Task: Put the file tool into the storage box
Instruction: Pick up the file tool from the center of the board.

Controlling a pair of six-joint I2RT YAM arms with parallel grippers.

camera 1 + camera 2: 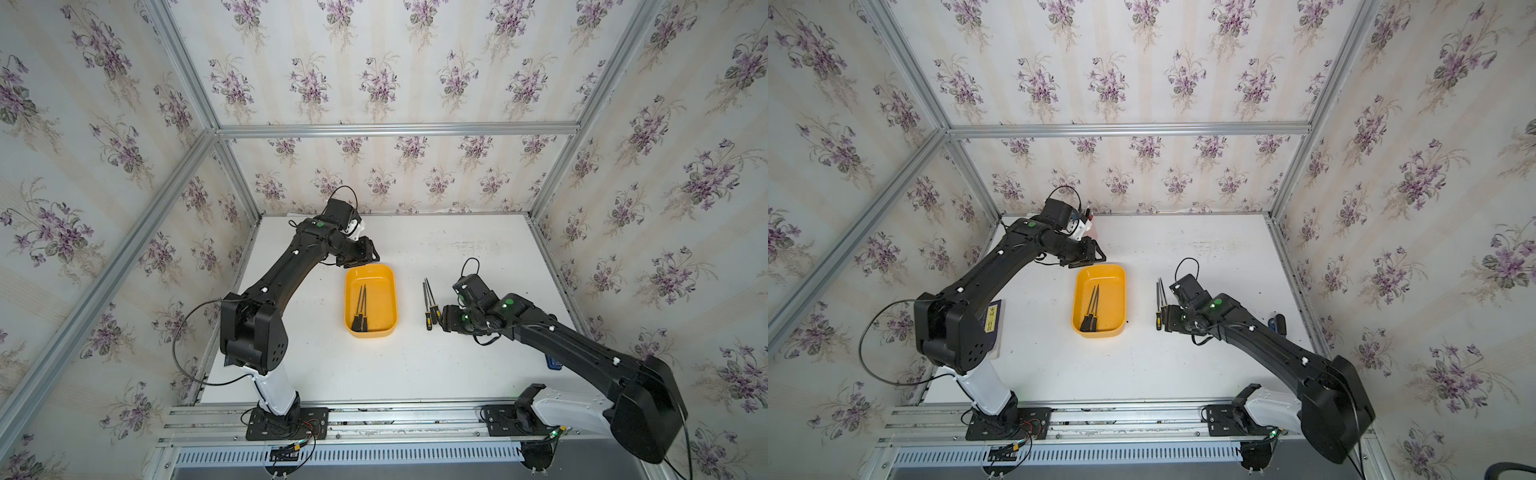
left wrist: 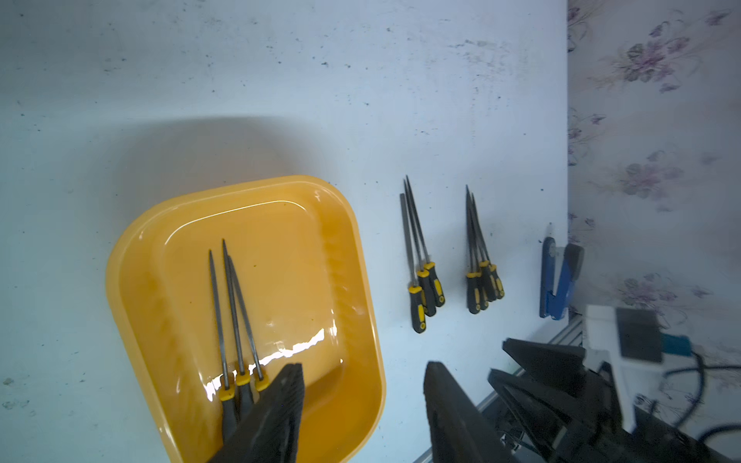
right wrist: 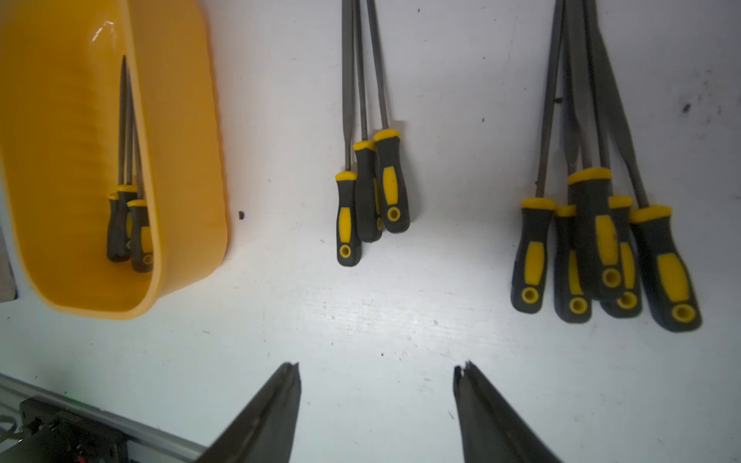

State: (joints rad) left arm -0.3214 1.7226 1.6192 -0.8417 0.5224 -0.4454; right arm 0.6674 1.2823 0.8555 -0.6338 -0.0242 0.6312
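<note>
The yellow storage box (image 1: 384, 291) (image 1: 1113, 286) lies mid-table with three black-and-yellow-handled files (image 1: 360, 309) (image 2: 234, 312) in it. My left gripper (image 1: 368, 257) (image 2: 365, 366) hovers at the box's far end, open and holding nothing. Right of the box, three more files (image 1: 430, 305) (image 3: 371, 188) lie on the table. A pile of several files (image 3: 601, 240) (image 2: 483, 276) lies further right, hidden under my right arm in both top views. My right gripper (image 1: 446, 318) (image 3: 377, 365) stands open just short of the handles, nothing between its fingers.
A blue hand tool (image 2: 557, 276) (image 1: 1277, 324) lies near the table's right edge. A booklet (image 1: 994, 328) sits at the left edge under my left arm. Aluminium rails (image 1: 374, 415) run along the front; wallpapered walls enclose the table.
</note>
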